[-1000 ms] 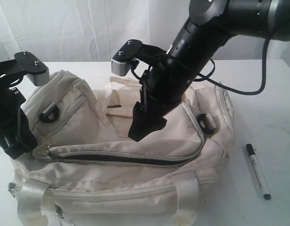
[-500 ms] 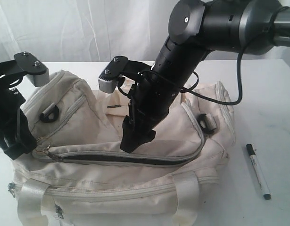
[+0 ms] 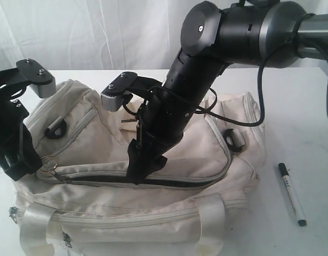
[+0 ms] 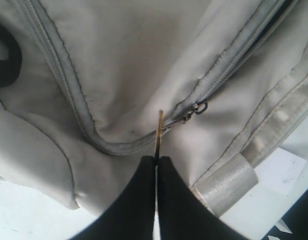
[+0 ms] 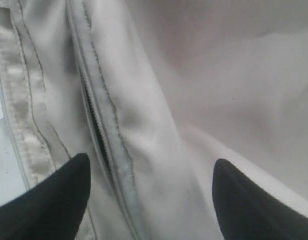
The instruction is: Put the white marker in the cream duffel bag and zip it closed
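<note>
The cream duffel bag (image 3: 100, 205) fills the table's middle, its long zipper (image 3: 174, 183) partly open as a dark slit. The white marker (image 3: 292, 195) with its black cap lies on the table to the right of the bag, apart from both grippers. My left gripper (image 3: 25, 165) is shut on the metal ring zipper pull (image 3: 49, 161) at the bag's left end. In the left wrist view the ring (image 4: 159, 131) shows edge-on, pinched at the gripper (image 4: 157, 159). My right gripper (image 3: 143, 166) hovers open just over the zipper; the zipper (image 5: 99, 137) shows between the tips of the gripper (image 5: 151, 175).
The bag's webbing handles (image 3: 212, 218) hang over its near side, and black buckles (image 3: 236, 140) sit on its top. A white curtain (image 3: 89, 32) closes the back. Bare white table (image 3: 313, 133) lies to the right of the bag.
My right arm has swung left and down, bringing its open gripper from above the bag's middle to just over the zipper. The left gripper and the marker have not moved.
</note>
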